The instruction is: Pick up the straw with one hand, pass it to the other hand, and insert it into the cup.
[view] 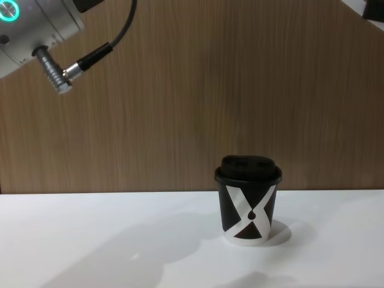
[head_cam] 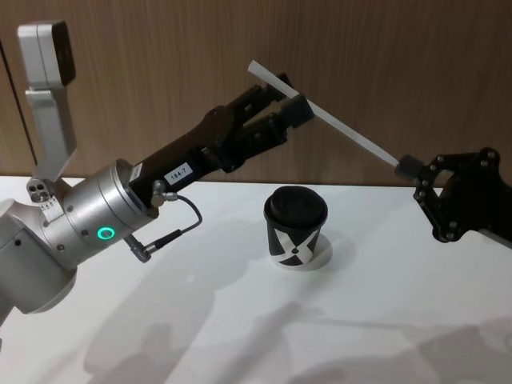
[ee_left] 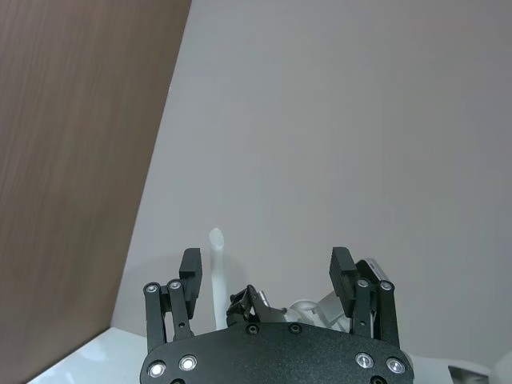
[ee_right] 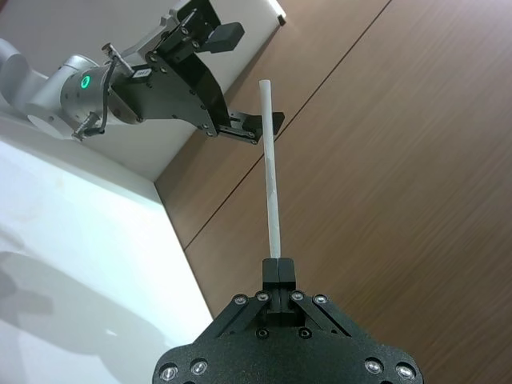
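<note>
At the surface [head_cam: 240,320] we count one cup [head_cam: 294,232], one straw [head_cam: 344,128], two pincers.
Right wrist view: right pincer [ee_right: 278,268] clamps the straw's end; left wrist view: left pincer [ee_left: 266,266] gapes wide.

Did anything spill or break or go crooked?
Nothing stands out. The cup stands upright on the table, lid on, no spill. The straw is straight, held by the right end effector, its far end between the left end effector's open fingers.
</note>
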Controlling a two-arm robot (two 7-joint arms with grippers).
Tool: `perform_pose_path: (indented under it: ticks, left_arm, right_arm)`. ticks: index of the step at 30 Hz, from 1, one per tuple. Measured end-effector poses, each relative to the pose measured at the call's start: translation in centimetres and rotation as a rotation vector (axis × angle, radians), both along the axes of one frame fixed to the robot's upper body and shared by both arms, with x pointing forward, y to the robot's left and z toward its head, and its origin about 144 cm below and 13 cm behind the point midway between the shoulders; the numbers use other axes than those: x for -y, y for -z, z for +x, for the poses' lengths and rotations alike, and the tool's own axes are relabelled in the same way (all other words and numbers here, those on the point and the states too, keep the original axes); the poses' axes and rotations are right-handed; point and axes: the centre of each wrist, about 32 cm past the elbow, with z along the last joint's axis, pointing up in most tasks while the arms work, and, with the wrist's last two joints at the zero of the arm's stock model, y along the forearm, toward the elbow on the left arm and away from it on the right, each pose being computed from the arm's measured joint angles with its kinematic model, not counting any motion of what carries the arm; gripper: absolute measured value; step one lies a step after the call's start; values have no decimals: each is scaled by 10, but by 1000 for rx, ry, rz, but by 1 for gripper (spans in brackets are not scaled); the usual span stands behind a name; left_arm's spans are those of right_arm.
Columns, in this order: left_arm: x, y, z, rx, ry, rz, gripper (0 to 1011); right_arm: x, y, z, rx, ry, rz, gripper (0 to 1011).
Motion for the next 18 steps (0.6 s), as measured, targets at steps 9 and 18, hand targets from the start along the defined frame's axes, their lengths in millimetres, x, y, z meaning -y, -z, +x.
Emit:
perform_pose_path:
  ticks: [9, 18]
  left_arm:
    - [3, 1, 2, -5, 3, -7, 1003]
    - [4, 1, 3, -6, 0, -13, 867]
  right_arm:
    - [0, 0, 0, 0, 0, 0, 0]
    - [0, 0, 0, 0, 0, 0, 0]
